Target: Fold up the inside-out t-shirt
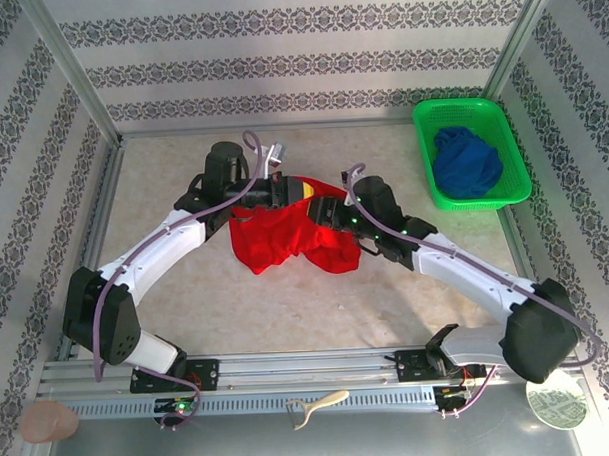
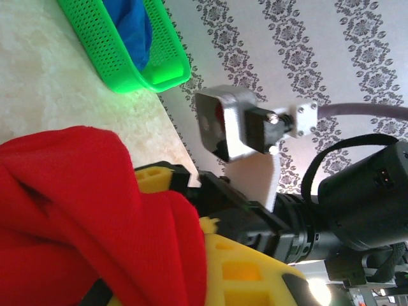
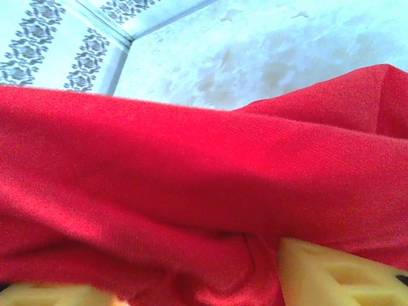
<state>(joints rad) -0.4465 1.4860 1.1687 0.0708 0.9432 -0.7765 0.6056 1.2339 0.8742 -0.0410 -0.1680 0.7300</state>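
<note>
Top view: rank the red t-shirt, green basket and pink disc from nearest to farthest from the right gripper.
1. red t-shirt, at the right gripper, mid-table.
2. green basket, far right corner.
3. pink disc, near left corner.

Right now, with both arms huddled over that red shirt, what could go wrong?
The t-shirt is bunched between the left gripper and right gripper, so it may end up crumpled rather than flat. The two grippers sit very close together, so they could bump. Cloth drapes over the right gripper's fingers, hiding the grip; the shirt might slip or snag.
</note>
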